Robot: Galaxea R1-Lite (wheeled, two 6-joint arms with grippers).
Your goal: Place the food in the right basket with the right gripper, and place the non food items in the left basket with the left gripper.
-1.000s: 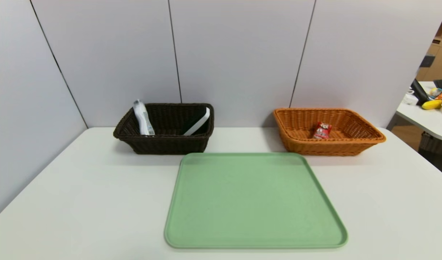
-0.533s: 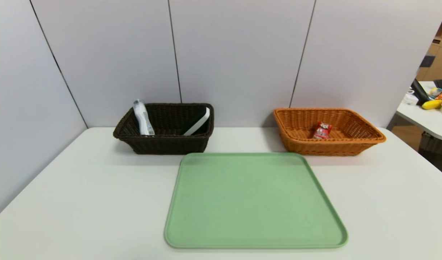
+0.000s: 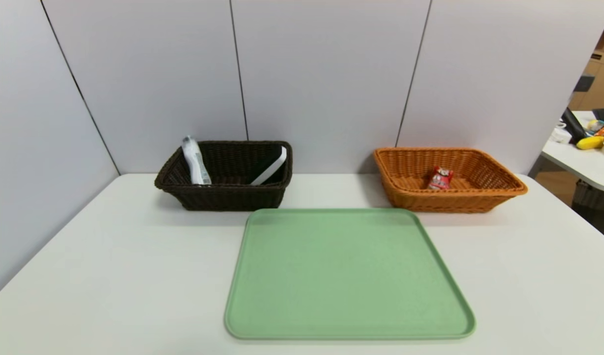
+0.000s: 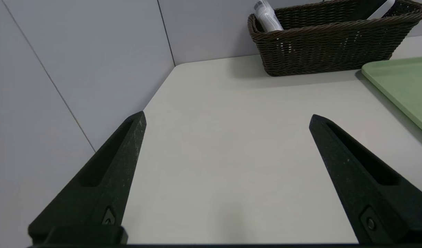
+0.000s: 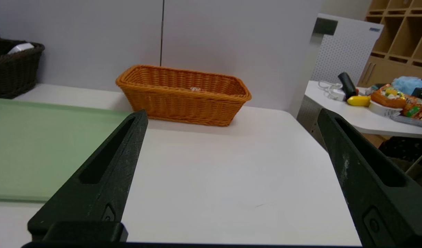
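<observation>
A dark brown wicker basket (image 3: 223, 197) stands at the back left of the table. A white tube (image 3: 195, 161) and a flat white item (image 3: 270, 167) lean inside it. The orange wicker basket (image 3: 449, 199) at the back right holds a small red food packet (image 3: 440, 178). Neither arm shows in the head view. My left gripper (image 4: 226, 119) hovers open over bare table at the near left, well short of the brown basket (image 4: 331, 48). My right gripper (image 5: 231, 115) hovers open over bare table at the near right, short of the orange basket (image 5: 183, 100).
A light green tray (image 3: 348, 276) with nothing on it lies in the middle of the white table (image 3: 109, 276). Grey partition panels close the back and left. A second table (image 5: 366, 117) with assorted items stands off to the right.
</observation>
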